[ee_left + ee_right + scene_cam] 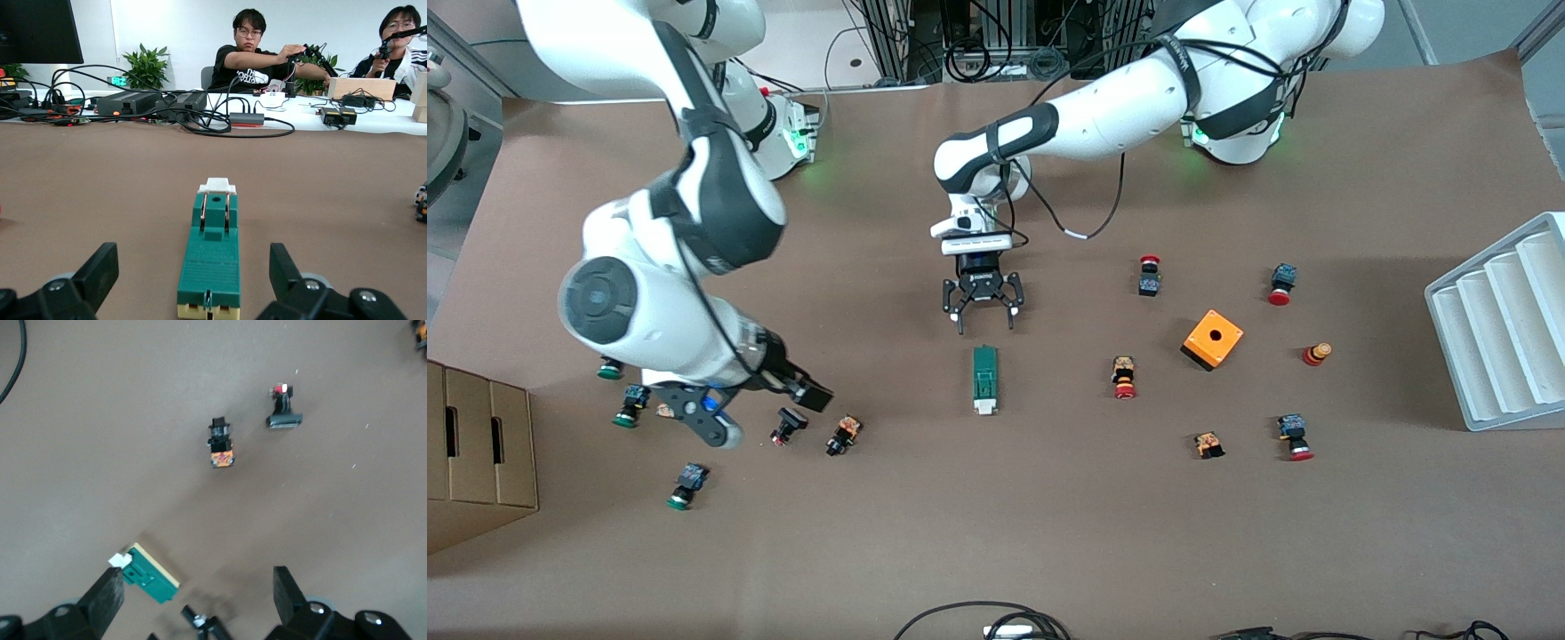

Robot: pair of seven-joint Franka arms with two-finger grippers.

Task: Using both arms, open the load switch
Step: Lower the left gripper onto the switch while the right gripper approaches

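Front view: right gripper [710, 425] hangs open over buttons toward its end of the table, left gripper [983, 307] open at 12 o'clock of the load switch [984, 380], mid-table. Approach step I'd say; next, lower and grip each end

A brown mat covers the whole surface [1049, 533], matte and evenly lit, with soft shadows. At the right arm's end sits a cardboard box [476, 453] with slotted handles; at the left arm's end, a white ridged tray [1507, 329]. Black cables [978, 618] curl at the edge nearest the front camera.

Past the mat stands a white desk [300, 117] crowded with tangled wires [200, 117], dark power units [130, 102] and a small wooden box [360, 87]. Two people in glasses [250, 53] sit there before a pale wall [173, 23]. Leafy plants [145, 67] stand along it, and a dark monitor [40, 30] fills one corner.
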